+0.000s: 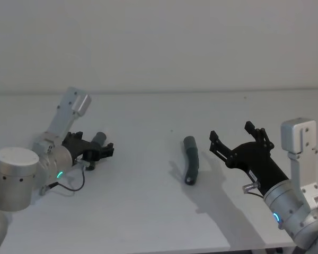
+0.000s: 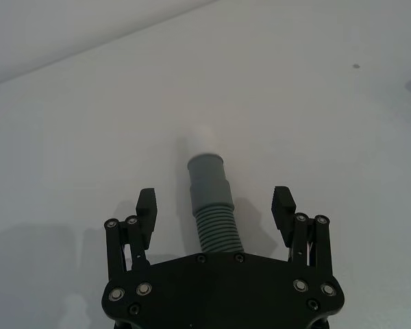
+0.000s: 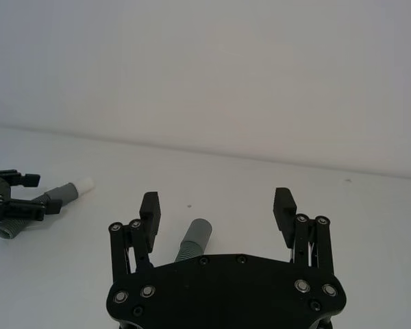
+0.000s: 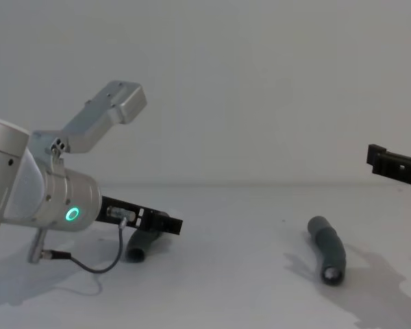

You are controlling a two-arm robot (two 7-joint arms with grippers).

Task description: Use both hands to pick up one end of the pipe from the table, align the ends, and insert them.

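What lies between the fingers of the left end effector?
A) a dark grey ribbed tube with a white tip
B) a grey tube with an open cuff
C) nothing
A: the white-tipped dark grey ribbed tube lies between the open fingers of the black left end effector.

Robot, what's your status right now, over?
Left gripper open, straddling white-tipped pipe piece. Right gripper open, hovering near grey pipe piece. Pieces apart, neither gripped.
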